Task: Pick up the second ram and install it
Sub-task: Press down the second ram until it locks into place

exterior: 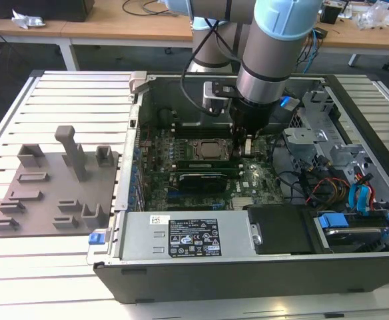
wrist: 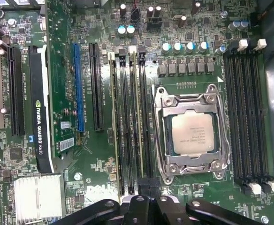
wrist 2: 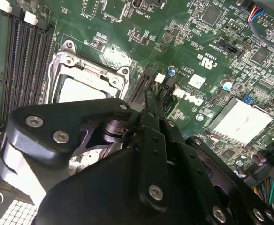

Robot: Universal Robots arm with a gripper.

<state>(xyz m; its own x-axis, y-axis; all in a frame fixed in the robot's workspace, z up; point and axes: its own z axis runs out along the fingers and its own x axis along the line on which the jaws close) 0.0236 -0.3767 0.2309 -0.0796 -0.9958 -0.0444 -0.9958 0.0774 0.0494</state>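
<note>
The gripper (exterior: 245, 142) hangs low inside the open computer case (exterior: 181, 230), over the memory slots (wrist: 130, 117) beside the processor socket (wrist: 192, 133). The second ram (wrist: 140, 112) stands seated in those slots. The jaws are shut, with nothing between them.

The second ram (wrist: 140, 117), a thin dark-green stick, is seen edge-up in a slot beside the processor socket (wrist: 192, 132), parallel to another stick.
</note>
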